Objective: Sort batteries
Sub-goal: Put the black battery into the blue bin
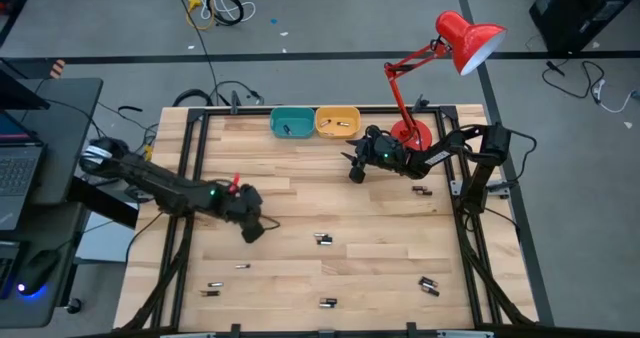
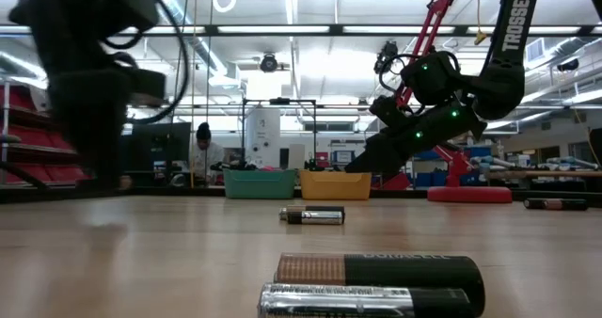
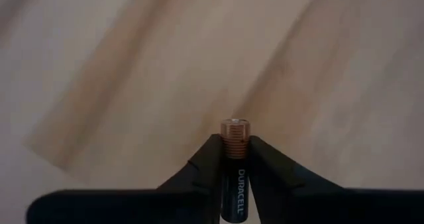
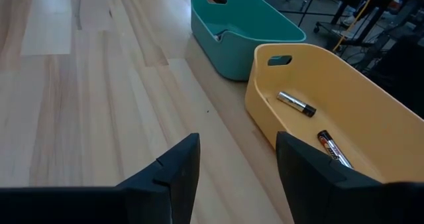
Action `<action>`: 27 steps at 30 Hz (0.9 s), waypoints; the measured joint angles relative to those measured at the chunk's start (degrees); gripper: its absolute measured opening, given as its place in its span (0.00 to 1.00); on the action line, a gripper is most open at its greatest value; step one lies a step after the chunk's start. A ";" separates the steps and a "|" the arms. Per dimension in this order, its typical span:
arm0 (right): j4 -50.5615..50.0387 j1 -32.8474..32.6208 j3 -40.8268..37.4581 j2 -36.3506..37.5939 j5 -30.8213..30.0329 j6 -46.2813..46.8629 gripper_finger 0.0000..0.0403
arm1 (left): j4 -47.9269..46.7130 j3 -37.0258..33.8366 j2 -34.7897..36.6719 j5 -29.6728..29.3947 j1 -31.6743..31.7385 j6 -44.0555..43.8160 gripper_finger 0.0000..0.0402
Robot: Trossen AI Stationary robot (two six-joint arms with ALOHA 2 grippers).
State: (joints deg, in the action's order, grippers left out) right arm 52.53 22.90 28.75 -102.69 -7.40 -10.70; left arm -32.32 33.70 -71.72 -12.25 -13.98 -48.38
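Note:
Several small dark batteries with metal ends lie scattered on the wooden table, among them one at mid-table (image 1: pixel 323 239) and one near the front (image 1: pixel 327 302). My left gripper (image 1: pixel 252 228) hovers over the table's left half, shut on a Duracell battery (image 3: pixel 235 168). My right gripper (image 4: pixel 236 159) is open and holds nothing; it hangs above the table just in front of the yellow bin (image 4: pixel 318 128), which has two batteries (image 4: pixel 296 104) lying in it. The teal bin (image 4: pixel 242 28) stands beside it. My left gripper pinches the Duracell battery between its two fingertips (image 3: pixel 211 159), on the body just below the copper-coloured end (image 3: pixel 235 132). The battery lies along the fingers, its copper end sticking out past them. It is lifted clear of the table.
A red desk lamp (image 1: pixel 440 58) stands on its base at the table's far right corner, close behind my right arm. The two bins (image 1: pixel 315 122) sit side by side at the far edge. A person shows in the room beyond (image 2: pixel 203 149). Bare wood lies between the arms.

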 joint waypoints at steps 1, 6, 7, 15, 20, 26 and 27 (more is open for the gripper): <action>0.05 0.00 0.00 0.00 0.00 -0.02 0.46 | -0.14 0.56 0.00 -0.36 1.69 0.75 0.16; 1.34 0.00 0.00 0.00 0.02 0.00 0.46 | -0.05 4.52 0.02 -3.07 12.31 8.78 0.17; 1.55 0.00 0.00 0.00 0.04 0.00 0.46 | 0.02 5.45 0.02 -3.94 14.52 10.73 0.18; 2.25 0.00 0.00 0.00 0.28 0.00 0.46 | 11.39 9.56 0.07 -5.84 30.91 30.86 0.18; 2.79 -0.04 0.00 0.00 0.46 0.06 0.46 | 18.84 9.69 0.05 -4.40 39.52 37.67 0.18; 10.43 -0.97 0.04 0.00 7.50 4.85 0.46 | 26.32 9.74 -4.59 -0.03 47.45 40.45 0.18; 11.44 -1.27 0.04 0.00 9.13 5.07 0.46 | 28.09 9.74 -5.96 0.15 48.26 40.65 0.18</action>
State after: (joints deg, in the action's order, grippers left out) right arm 63.98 21.63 28.80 -102.69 1.73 -5.62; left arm -4.23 43.44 -77.68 -12.10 34.28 -7.73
